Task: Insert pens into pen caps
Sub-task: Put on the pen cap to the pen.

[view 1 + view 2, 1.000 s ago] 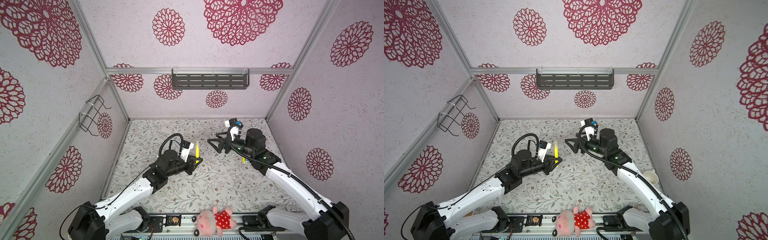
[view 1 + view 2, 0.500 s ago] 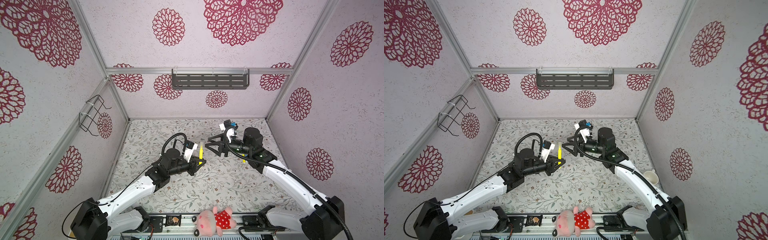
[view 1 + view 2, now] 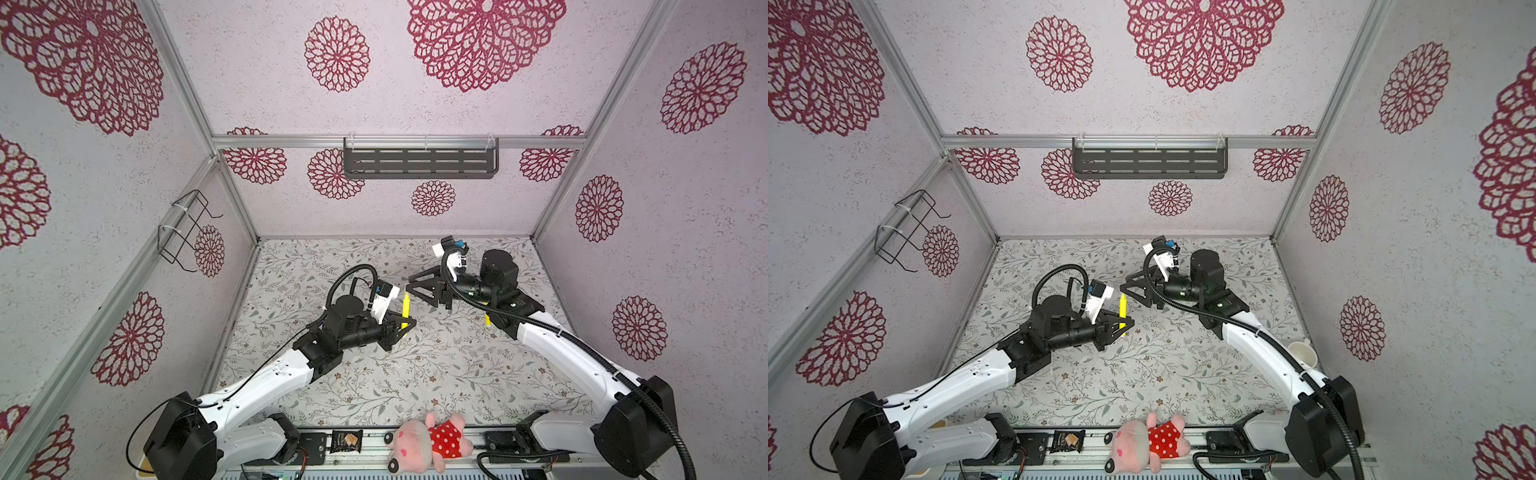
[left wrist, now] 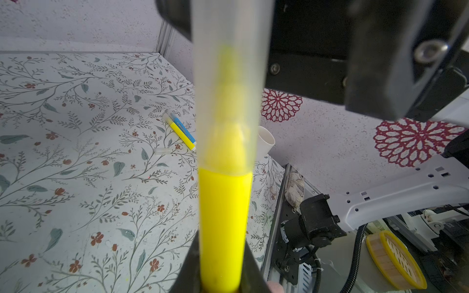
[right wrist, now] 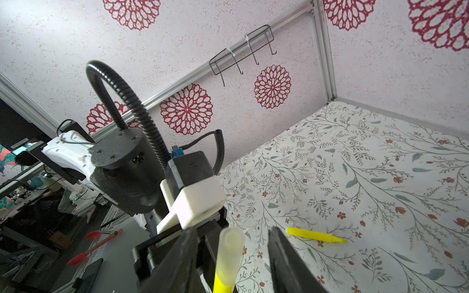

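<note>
**Left gripper** [image 3: 409,324]: clamped on the lower part of a held yellow pen [image 3: 405,305]. The pen stands upright over the middle of the flowered table cover [image 3: 415,374], raised off it.

**Cap** [image 4: 231,88]: a whitish, see-through tube sitting over the upper end of the held yellow pen. The yellow tip shows through it in the left wrist view.

**Right gripper** [image 5: 233,229]: jaws apart, one on each side of the cap. The right wrist view shows a gap on both sides, so nothing is gripped.

**Second yellow pen** [image 5: 317,236]: lies flat on the table cover with its tapered tip bare, seen in the right wrist view.

**Blue pen** [image 4: 184,128] and **third yellow pen** [image 4: 180,134]: lie side by side, touching, on the table cover toward the right wall. In a top view they are mostly hidden under the right arm. I cannot tell whether their ends are capped.

**Loose cap** [image 4: 163,151]: lies on its side on the table cover, just beside that pair.

**White cup** [image 3: 1302,353]: stands at the right edge of the table cover, near the pair of pens.

**Plush toy** [image 3: 428,442]: pink with a red dotted dress, lying on the front rail between the two arm bases.

**Dark shelf** [image 3: 419,162]: fixed to the back wall.

**Wire rack** [image 3: 187,228]: fixed to the left wall.
</note>
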Available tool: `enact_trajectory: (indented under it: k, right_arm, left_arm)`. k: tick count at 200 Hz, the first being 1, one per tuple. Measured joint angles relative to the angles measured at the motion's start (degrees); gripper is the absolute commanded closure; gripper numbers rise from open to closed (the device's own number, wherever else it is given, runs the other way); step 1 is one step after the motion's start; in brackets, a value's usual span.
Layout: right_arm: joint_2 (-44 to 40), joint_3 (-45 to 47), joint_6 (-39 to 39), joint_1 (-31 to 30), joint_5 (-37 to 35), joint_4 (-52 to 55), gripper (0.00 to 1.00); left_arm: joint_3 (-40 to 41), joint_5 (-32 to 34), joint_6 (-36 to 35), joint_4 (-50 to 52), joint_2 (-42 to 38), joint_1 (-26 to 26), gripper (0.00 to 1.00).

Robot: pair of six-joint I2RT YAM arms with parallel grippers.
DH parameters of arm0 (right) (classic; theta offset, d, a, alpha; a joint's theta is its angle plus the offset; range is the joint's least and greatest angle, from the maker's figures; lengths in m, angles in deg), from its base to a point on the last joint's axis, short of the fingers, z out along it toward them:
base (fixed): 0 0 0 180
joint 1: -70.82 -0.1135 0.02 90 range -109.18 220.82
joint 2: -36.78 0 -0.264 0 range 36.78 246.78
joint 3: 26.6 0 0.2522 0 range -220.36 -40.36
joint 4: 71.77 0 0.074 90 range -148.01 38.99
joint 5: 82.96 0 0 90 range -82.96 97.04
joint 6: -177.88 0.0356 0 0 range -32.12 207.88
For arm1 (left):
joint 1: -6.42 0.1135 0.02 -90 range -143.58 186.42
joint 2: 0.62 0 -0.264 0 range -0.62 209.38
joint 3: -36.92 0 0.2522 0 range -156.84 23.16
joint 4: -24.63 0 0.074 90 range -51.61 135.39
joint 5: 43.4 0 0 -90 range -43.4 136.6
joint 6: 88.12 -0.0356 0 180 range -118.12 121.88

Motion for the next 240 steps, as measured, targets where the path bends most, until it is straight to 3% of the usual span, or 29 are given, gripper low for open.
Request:
enact_trajectory:
  k: [73,91,115,240]
  right_arm:
    - [1.73,-0.50,0.39,-0.72,2.19,-0.59,0.68]
    - [1.75,-0.50,0.37,-0.70,2.10,-0.66,0.77]
    - [1.73,-0.42,0.76,-0.70,1.86,-0.87,1.00]
    - [0.11,2.03,-1.60,-1.77,0.28,-0.13,1.00]
  left_arm:
    - [-0.96,-0.33,-0.24,0.28,0.92,-0.07,1.00]
    - [-0.96,-0.39,-0.42,0.31,0.92,-0.13,1.00]
    - [-0.96,-0.35,-0.96,0.33,0.92,-0.13,1.00]
    - [-0.96,-0.35,-2.43,4.11,0.07,-0.13,1.00]
